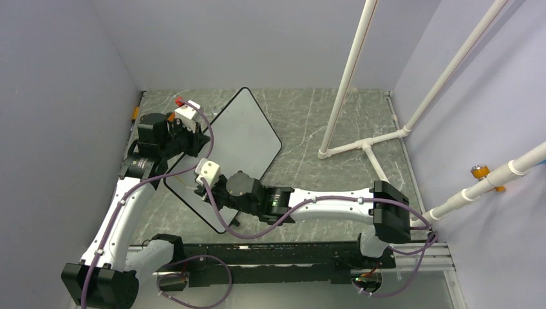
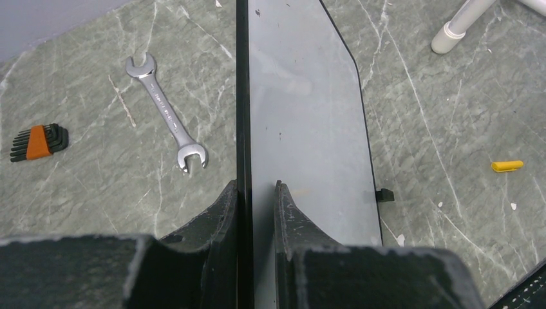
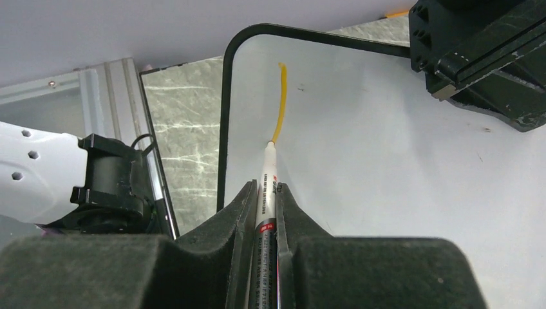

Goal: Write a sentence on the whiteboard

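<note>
White whiteboard [image 3: 386, 161], black rim [image 3: 223, 129], single yellow stroke [image 3: 282, 103]

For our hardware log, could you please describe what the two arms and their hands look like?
Both the left arm and right arm have white shells with black joint housings, and purple cables run along them. Each wrist carries a white camera block. The left hand and right hand have matte black, wedge-shaped fingers.

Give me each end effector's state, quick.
Left end effector: closed on the whiteboard's edge.
Right end effector: closed on a marker, tip on the whiteboard.
</note>
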